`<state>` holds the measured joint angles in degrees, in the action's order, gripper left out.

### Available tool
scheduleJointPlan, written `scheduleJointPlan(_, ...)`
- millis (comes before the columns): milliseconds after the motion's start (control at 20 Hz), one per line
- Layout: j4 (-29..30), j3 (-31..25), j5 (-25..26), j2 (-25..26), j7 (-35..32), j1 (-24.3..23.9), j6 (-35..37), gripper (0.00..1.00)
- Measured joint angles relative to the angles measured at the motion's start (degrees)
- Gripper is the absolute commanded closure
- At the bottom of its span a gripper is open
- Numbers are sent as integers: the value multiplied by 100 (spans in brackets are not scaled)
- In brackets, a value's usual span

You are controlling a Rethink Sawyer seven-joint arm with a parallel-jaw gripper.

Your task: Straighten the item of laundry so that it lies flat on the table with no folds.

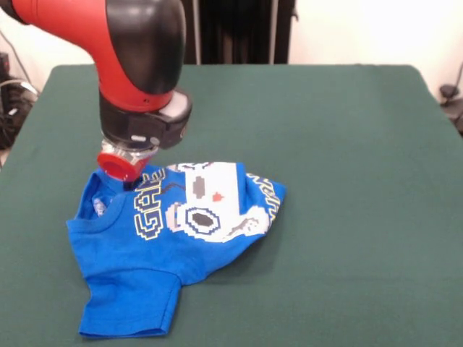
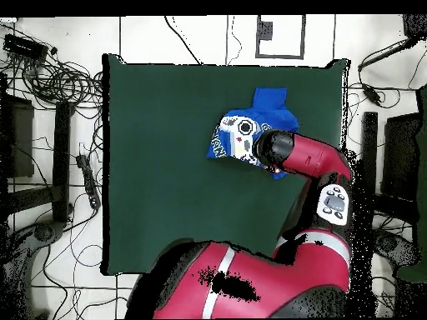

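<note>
Down at the shirt goes the gripper (image 1: 132,182), its tips hidden behind the red ring on the wrist and pressed into the cloth, so whether it is open or clamped on fabric cannot be told from either view. Nearest the table's (image 1: 362,238) near edge, toward the near left corner, lies one short sleeve of the blue T-shirt (image 1: 155,246), flat and spread, its hem not far from that edge. Just beyond it comes the plain blue shoulder and the collar, opening toward the left side. Past that, the front print shows: yellow-outlined letters and the white-grey pixel controller, bunched and rumpled, with the cloth folded over itself and a second strip of lettering curling up on the right end of the heap. Farther still, at the shirt's far edge, the red and black arm (image 1: 137,50) comes down onto the garment near the collar side. Seen from overhead, the shirt (image 2: 250,133) sits close to one long edge of the table (image 2: 158,167), the arm (image 2: 308,158) covering part of it, the green cloth stretching well away on the other side.
</note>
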<state>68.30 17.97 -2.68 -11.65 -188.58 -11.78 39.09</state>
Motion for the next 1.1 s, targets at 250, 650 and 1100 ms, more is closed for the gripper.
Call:
scheduleJointPlan(250,522,0,-1,-267,0,-1,-16,100)
scheduleJointPlan(650,1117,1,-1,-564,0,4,-15,100)
scheduleJointPlan(1100,1149,0,-1,-577,0,-18,-16,100)
